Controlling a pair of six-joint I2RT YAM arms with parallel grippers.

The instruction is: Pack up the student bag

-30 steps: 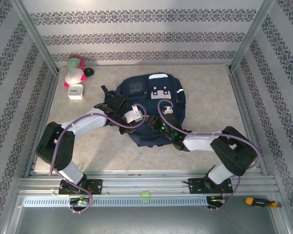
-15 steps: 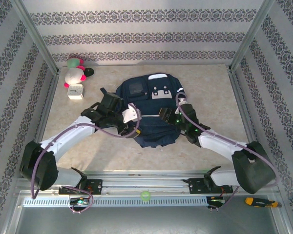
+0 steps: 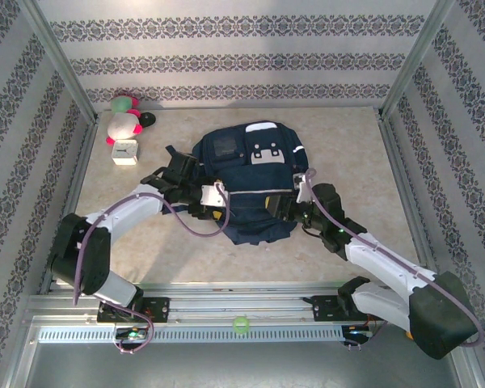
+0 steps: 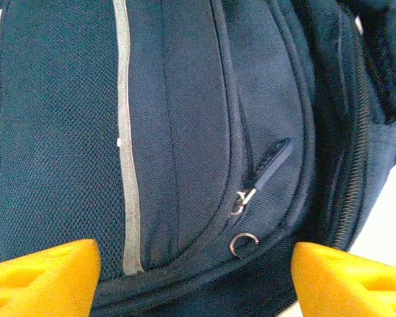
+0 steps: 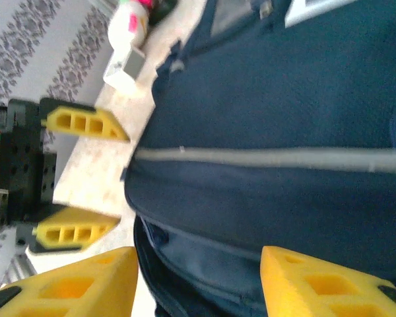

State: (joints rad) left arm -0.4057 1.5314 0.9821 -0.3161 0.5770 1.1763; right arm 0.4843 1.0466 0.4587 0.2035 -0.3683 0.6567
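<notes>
The student bag (image 3: 250, 174), navy with a thin white stripe, lies flat mid-table, its mouth toward the arms. My left gripper (image 3: 224, 206) is at its lower left edge, open. In the left wrist view its yellow fingers (image 4: 46, 277) stand wide apart over the bag's (image 4: 185, 132) stripe, a zipper pull (image 4: 267, 165) and a small metal ring (image 4: 243, 243). At the bag's lower right edge my right gripper (image 3: 284, 206) is open. The right wrist view has its fingertips (image 5: 323, 284) either side of the bag's (image 5: 284, 112) parted mouth and paler lining (image 5: 204, 257), with the left gripper (image 5: 92, 178) beyond.
A pink-and-green plush toy (image 3: 123, 121) and a small white clock (image 3: 124, 151) sit at the table's far left corner. A green ball (image 3: 241, 324) rests on the front rail. Patterned walls and metal posts enclose the table.
My left gripper has opened and let go of the bag's edge. The right arm swung out to the bag's right side and opened wider. The bag's near end settled flatter.
</notes>
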